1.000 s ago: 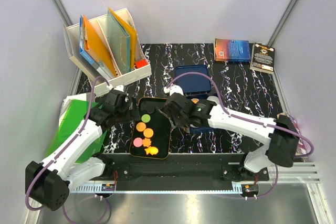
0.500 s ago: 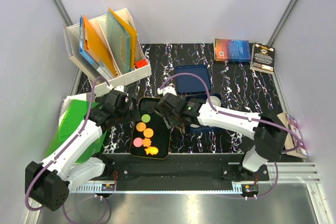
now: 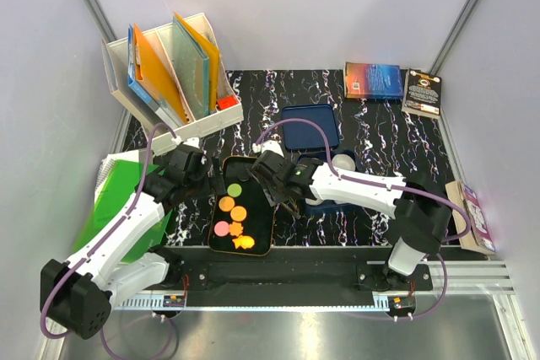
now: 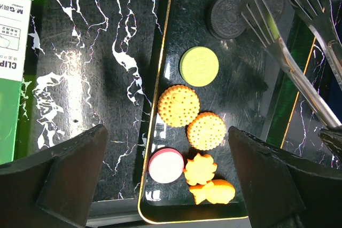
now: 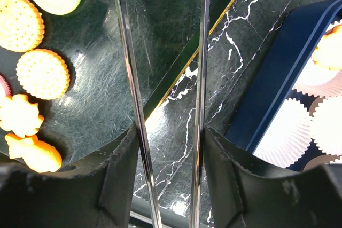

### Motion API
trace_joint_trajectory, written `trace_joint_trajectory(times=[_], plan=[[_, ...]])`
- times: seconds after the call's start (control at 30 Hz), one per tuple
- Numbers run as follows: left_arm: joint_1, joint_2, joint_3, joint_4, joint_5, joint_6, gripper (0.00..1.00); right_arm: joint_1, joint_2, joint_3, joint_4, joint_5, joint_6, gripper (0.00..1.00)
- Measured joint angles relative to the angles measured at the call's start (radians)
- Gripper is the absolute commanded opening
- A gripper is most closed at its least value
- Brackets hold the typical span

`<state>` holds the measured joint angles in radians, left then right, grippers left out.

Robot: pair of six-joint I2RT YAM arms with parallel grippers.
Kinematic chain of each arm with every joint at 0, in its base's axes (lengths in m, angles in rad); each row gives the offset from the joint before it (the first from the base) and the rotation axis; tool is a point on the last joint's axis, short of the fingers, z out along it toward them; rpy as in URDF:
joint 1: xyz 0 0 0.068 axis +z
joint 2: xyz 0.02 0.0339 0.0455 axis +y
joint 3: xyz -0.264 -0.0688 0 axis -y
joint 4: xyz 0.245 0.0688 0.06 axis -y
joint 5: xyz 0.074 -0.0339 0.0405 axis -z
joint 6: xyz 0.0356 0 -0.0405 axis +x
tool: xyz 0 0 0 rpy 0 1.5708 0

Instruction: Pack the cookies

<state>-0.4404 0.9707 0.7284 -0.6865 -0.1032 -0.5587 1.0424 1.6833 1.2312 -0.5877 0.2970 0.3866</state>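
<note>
Black marble table [image 3: 380,132], pale walls [image 3: 337,6] all round.
My right pincer [image 5: 168,142] squeezes metal tongs [image 5: 130,78], tips over the tray [image 4: 240,94]; my left pincer [image 4: 168,177] hangs wide open, holding nothing. The cookies [image 4: 206,130] lie along the tray from its 12 o'clock to its 6 o'clock end.

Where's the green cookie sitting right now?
In the left wrist view the green cookie lies in the black tray, in its left half, between a dark round cookie above it and an orange round cookie just below.

Black marbled tabletop [image 3: 380,137], pale grey walls [image 3: 337,6]
</note>
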Motion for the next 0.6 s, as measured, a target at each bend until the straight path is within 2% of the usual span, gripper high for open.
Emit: trace_joint_trajectory(times=[0.37,0.6], plan=[[-0.002,0.0,0.0,0.0,0.001,0.0,0.99,-0.002,-0.031,-0.028,-0.001,-0.009,0.024,0.64],[-0.005,0.0,0.0,0.0,0.001,0.0,0.99,-0.003,-0.119,-0.05,-0.008,-0.003,0.038,0.63]])
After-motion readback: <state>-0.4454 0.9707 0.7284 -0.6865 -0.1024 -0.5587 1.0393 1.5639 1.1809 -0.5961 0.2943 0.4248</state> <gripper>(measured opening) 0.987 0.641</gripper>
